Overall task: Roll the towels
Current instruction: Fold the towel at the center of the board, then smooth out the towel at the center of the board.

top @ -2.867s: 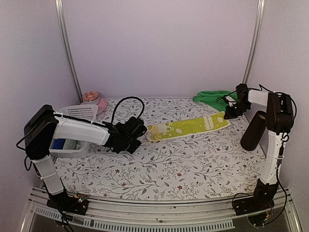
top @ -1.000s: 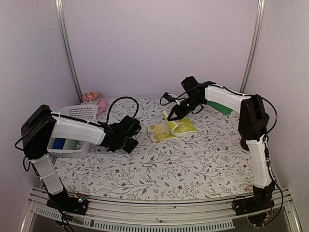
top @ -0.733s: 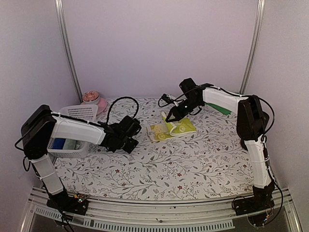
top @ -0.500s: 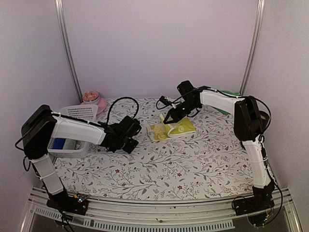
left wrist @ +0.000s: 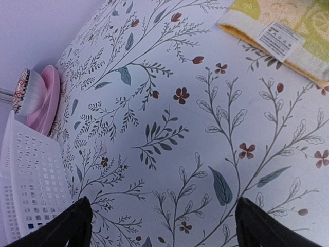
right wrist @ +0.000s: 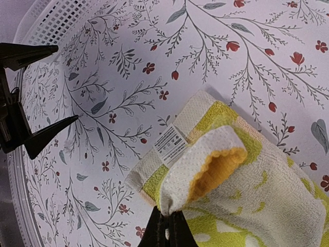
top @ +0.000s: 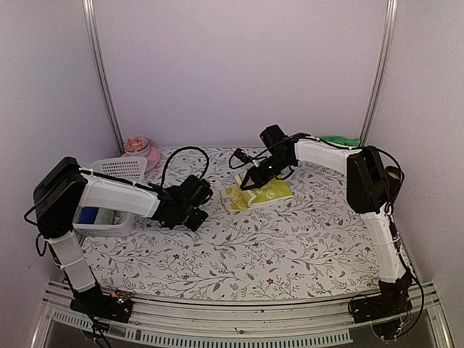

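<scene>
The yellow-lime towel (top: 264,193) lies folded over on itself in the middle of the table. My right gripper (top: 248,181) is shut on the towel's white end and holds it curled up above the towel's left end; the right wrist view shows the pinch (right wrist: 167,226) and the towel (right wrist: 257,190). My left gripper (top: 197,210) is open and empty, low over the table just left of the towel. In the left wrist view the gripper (left wrist: 164,231) has bare tablecloth between its fingers, with the towel's labelled end (left wrist: 288,31) ahead. The green towel (top: 339,141) lies at the back right, mostly hidden by the right arm.
A white mesh basket (top: 119,170) stands at the left, holding items. A pink bowl (top: 148,156) sits behind it. Both show in the left wrist view, basket (left wrist: 25,180) and bowl (left wrist: 43,100). The booth walls close in on three sides.
My right gripper has carried the towel's right end leftward, folding the long strip over onto its left end. It moved a little further left in the last second. The left arm stayed put.
</scene>
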You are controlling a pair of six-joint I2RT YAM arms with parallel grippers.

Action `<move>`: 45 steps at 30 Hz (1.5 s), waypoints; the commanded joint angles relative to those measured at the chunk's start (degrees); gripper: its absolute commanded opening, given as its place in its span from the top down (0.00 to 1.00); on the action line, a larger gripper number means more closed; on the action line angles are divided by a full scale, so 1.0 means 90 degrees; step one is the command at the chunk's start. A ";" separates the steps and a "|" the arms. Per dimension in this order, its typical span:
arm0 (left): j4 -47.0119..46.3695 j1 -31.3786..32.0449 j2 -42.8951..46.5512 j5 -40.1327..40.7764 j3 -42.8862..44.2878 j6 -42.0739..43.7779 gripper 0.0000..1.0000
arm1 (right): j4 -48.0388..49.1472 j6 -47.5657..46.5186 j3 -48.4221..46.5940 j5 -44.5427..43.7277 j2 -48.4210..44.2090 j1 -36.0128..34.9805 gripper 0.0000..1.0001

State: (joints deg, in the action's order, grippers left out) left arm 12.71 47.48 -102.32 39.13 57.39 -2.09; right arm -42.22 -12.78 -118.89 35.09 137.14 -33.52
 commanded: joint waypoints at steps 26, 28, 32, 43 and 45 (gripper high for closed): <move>0.0013 -0.0046 -0.0242 -0.0101 0.0147 -0.0117 0.03 | 0.0526 0.0084 -0.0241 0.0260 0.0049 -0.0154 0.53; -0.0054 -0.0057 -0.0206 -0.0181 0.0135 -0.0152 0.03 | 0.0466 -0.0023 -0.0215 0.0300 -0.0178 -0.0132 0.49; -0.0412 -0.0124 0.0131 -0.0927 0.0088 -0.0338 0.03 | 0.0431 -0.0103 0.0119 0.0234 -0.0937 0.0119 0.49; -0.0484 -0.0299 -0.0659 -0.3078 0.2127 -0.1138 0.09 | 0.1129 -0.0158 0.2080 -0.0422 -0.1764 0.1333 0.58; -0.0526 -0.0385 -0.1017 -0.3516 0.2416 -0.1442 0.10 | 0.1344 -0.0094 0.2237 -0.0516 -0.1692 0.1451 0.59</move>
State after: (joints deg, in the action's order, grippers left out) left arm 8.27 46.06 -105.27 17.08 75.26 -9.47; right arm -33.43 -13.96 -102.61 33.93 120.88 -21.69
